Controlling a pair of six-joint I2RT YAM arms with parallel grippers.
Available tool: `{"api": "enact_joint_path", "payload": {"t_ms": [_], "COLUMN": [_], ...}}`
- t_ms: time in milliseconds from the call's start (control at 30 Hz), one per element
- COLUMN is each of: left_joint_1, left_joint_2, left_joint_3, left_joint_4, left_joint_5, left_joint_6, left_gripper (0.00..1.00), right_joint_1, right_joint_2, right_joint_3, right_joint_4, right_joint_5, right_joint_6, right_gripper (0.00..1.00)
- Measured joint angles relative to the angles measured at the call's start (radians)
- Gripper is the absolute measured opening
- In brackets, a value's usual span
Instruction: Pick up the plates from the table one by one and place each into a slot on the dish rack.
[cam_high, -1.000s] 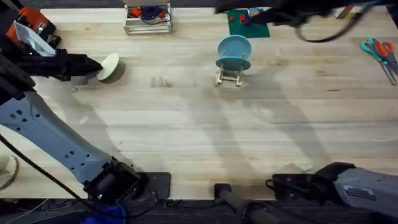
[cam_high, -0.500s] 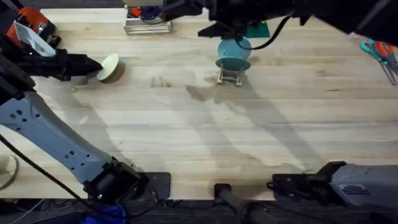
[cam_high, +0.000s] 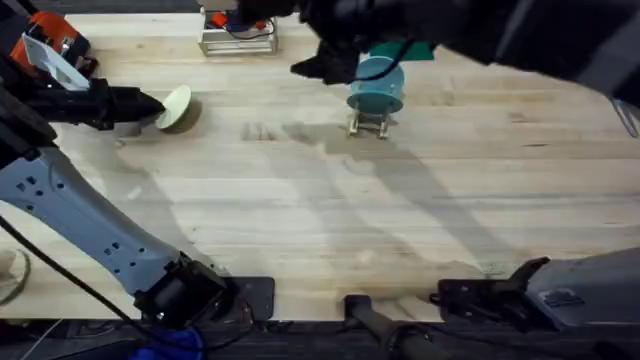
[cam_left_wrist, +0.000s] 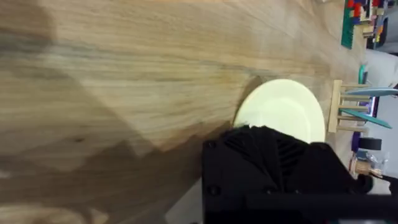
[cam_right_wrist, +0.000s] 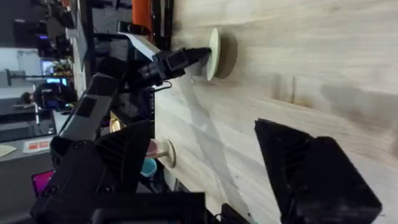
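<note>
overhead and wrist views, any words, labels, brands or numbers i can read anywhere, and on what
No readable text anywhere.
The cream-green plate, the light blue plate and the dish rack are plain.
Right arm base: a pale label patch, too blurred to read.
Wire basket: red and blue items, no legible print.

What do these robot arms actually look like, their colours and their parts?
The left arm is a pale grey tube with dark joints, a black base and a white bracket up top. The left gripper is black, with a thin black cable alongside. The right arm is likewise grey and black.
</note>
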Motion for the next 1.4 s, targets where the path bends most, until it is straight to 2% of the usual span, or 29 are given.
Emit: {"api": "enact_joint_path", "payload": {"t_ms": [167,400,600,833,1033,1133,1400], "left_joint_1": [0.0,0.0,0.0,0.0,0.0,0.0,0.0], "left_joint_2": [0.0,0.0,0.0,0.0,0.0,0.0,0.0], "left_joint_3": [0.0,0.0,0.0,0.0,0.0,0.0,0.0], "left_joint_4": [0.001,0.002,0.002,0.002,0.002,0.003,0.004], "left_joint_5": [0.0,0.0,0.0,0.0,0.0,0.0,0.0], "left_joint_6": [0.0,0.0,0.0,0.0,0.0,0.0,0.0], "left_gripper": [0.04,0.04,0.041,0.041,0.041,0.041,0.041], "right_joint_1": [0.035,0.076,0.092,0.124,0.164,0.183,0.224], "right_joint_2": [0.069,0.112,0.17,0.329,0.47,0.522,0.627], "right_joint_3": [0.0,0.031,0.145,0.371,0.51,0.55,0.562], "right_joint_4": [0.027,0.006,-0.012,-0.11,-0.115,-0.105,0.029], "right_joint_5": [0.014,0.107,0.138,0.154,0.153,0.153,0.15], "right_joint_6": [0.045,0.062,0.048,0.012,-0.012,-0.015,-0.017], "right_gripper": [0.994,0.994,0.994,0.994,0.995,0.995,0.993]}}
